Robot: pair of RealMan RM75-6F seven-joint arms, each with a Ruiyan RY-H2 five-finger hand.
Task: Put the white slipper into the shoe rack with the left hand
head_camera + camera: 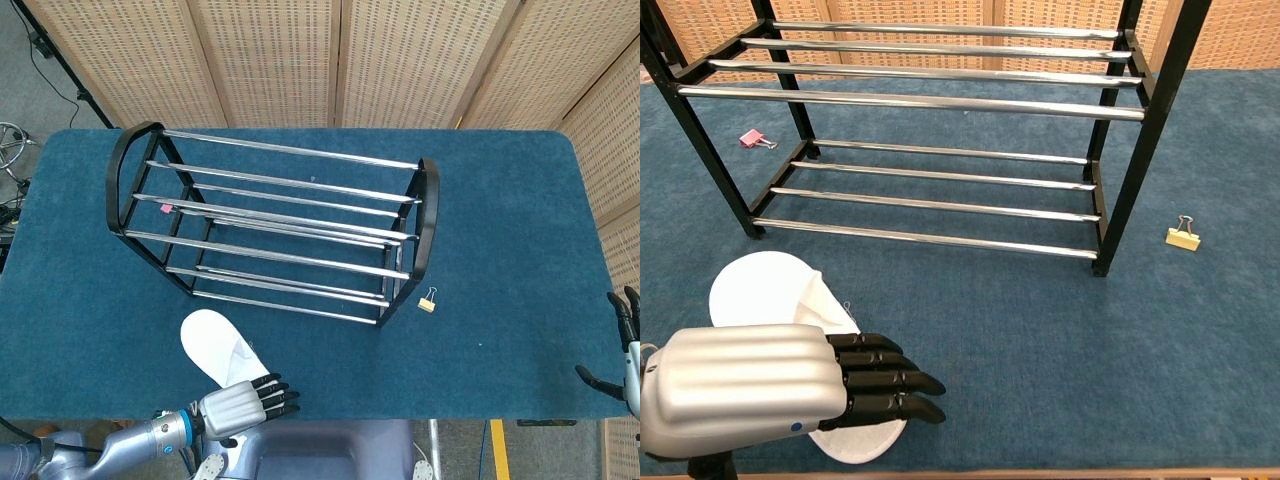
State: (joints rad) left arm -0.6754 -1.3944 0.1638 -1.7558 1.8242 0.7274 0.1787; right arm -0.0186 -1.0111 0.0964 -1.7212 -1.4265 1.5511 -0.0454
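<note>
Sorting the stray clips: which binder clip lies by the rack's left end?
The pink clip, on the cloth outside the rack's left end. The yellow clip lies in the open, outside the rack's right end.

White slipper (213, 343), black-and-chrome shoe rack (275, 228), dark blue table (510, 250), pink clip (751, 138), yellow clip (1183, 237), silver-and-black robot hand (770, 386)
</note>
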